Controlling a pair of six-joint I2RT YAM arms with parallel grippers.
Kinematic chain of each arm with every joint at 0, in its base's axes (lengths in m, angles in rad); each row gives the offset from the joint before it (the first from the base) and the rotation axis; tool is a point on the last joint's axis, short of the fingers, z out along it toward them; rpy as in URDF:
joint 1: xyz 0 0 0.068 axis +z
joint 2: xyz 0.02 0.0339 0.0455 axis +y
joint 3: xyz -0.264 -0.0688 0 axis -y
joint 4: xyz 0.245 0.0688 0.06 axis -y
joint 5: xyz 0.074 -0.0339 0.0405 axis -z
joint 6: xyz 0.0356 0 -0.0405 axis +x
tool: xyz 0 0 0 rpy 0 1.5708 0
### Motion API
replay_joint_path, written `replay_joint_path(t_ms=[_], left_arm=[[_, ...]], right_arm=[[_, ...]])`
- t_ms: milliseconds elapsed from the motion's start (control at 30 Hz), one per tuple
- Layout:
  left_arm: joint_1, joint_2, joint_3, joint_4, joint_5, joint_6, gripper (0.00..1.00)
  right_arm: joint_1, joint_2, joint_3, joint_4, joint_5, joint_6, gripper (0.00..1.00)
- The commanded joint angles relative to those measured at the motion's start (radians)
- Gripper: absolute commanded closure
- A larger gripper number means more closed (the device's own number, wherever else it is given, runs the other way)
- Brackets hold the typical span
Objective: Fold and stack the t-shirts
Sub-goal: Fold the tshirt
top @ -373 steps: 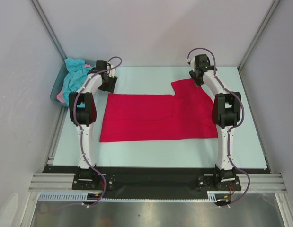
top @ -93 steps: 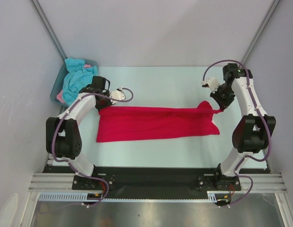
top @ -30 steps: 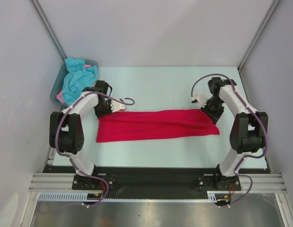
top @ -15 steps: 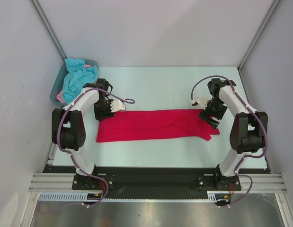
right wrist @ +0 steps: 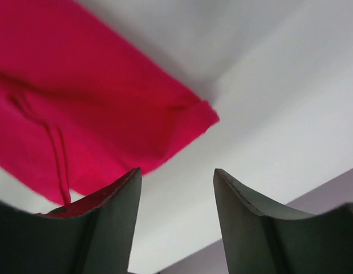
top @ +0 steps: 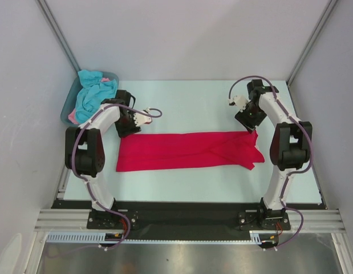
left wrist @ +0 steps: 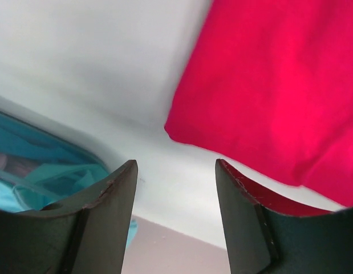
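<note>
Cloth edges first: the red t-shirt (top: 187,150) lies on the table (top: 187,100) as one long band running left to right. Its far edge is fairly straight. Its near edge is straight on the left and ends on the right in a flap that juts toward the near-right.

My left gripper (top: 126,124) hangs just off the band's far-left corner. In the left wrist view that rounded corner sits just ahead of my parted fingers (left wrist: 108,217), with bare table showing between them. My right gripper (top: 248,121) hangs at the band's far-right end. In the right wrist view a hemmed corner of the cloth lies ahead of one finger and bare table fills the gap. Both pairs of fingers stand apart and grip nothing.

Room to move is widest beyond the band, where bare table runs between my two wrists toward the far wall. A narrower bare strip lies on the near side, between the band and the black base rail (top: 182,212). Bare table also shows to the right of the band.

On the left, the grey-blue tub (top: 66,109) sits at the table's far-left corner, near my left wrist.

I count one red shirt on the table. The tub holds a heap of turquoise cloth (top: 92,94) with a bit of pink cloth (top: 72,117) at its near edge. I cannot tell how many shirts that heap holds. I have two arms and two grippers.
</note>
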Motion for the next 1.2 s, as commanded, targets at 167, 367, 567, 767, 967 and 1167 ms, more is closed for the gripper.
replay_joint_path(t_ms=[167,367,567,767,967,1167], left_arm=[[-0.043,0.044,0.015,0.1,0.01,-0.1,0.4],[-0.046,0.039,0.018,0.1,0.002,-0.089,0.41],[-0.046,0.009,0.033,0.049,-0.015,-0.055,0.42],[-0.051,0.016,0.033,-0.02,0.019,-0.037,0.42],[-0.052,0.048,0.036,-0.07,0.039,-0.039,0.43],[-0.052,0.09,0.051,-0.072,0.036,-0.048,0.44]], right_arm=[[0.042,0.11,0.098,0.147,-0.007,0.135,0.5],[0.042,0.119,0.092,0.158,0.016,0.13,0.69],[0.03,0.098,0.084,0.148,0.06,0.11,0.61],[-0.004,0.123,0.069,0.156,0.057,0.119,0.6],[-0.007,0.139,0.04,0.162,0.06,0.125,0.68],[-0.018,0.143,0.025,0.168,0.06,0.122,0.7]])
